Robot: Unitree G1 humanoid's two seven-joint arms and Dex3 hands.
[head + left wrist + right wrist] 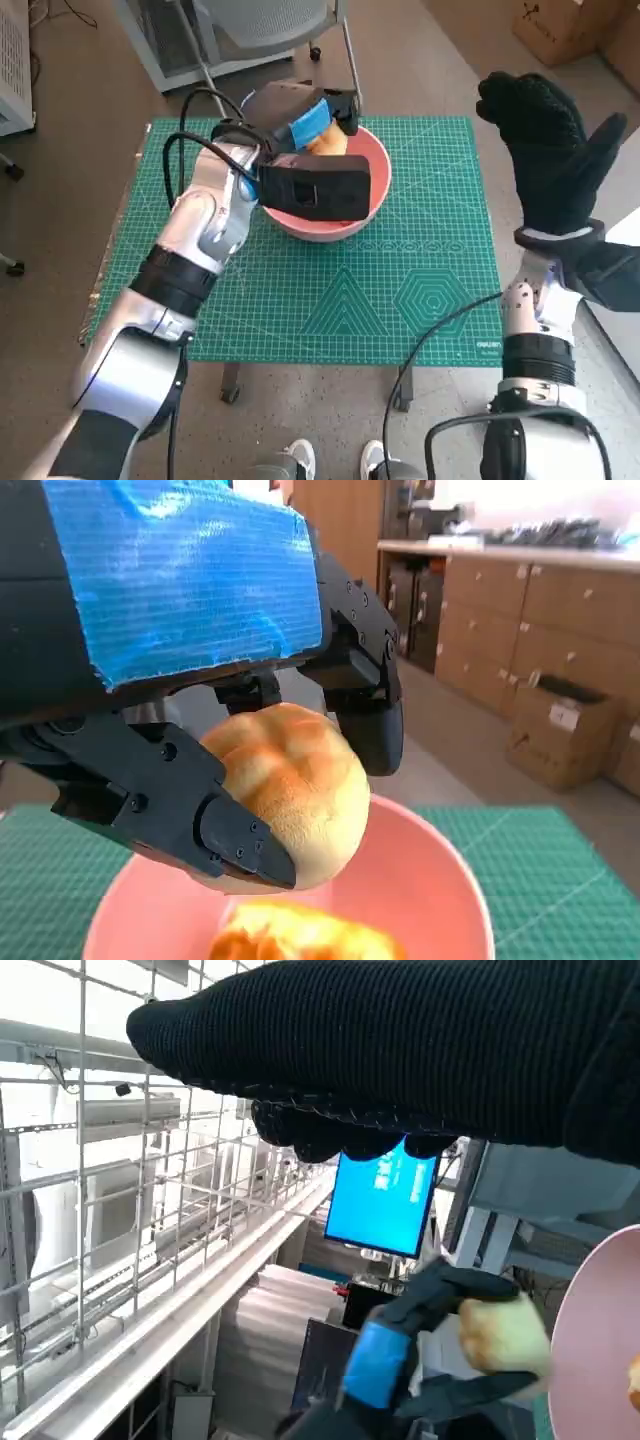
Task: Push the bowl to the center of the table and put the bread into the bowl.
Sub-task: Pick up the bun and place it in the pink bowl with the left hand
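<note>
Left hand (300, 118): fingers (235, 835) clasp bread (290, 790) just above pink bowl (375, 160), near mid-tabletop (430, 300); a second piece lies inside. Right hand (550, 150): raised, fingers spread, empty. Advice: lower slightly, release gently over the bowl's middle.

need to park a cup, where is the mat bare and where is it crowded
Bare: the green mat between the pink bowl and the near edge, plus its right strip below the raised right hand. Crowded: the bowl, where the left hand holds bread.
</note>
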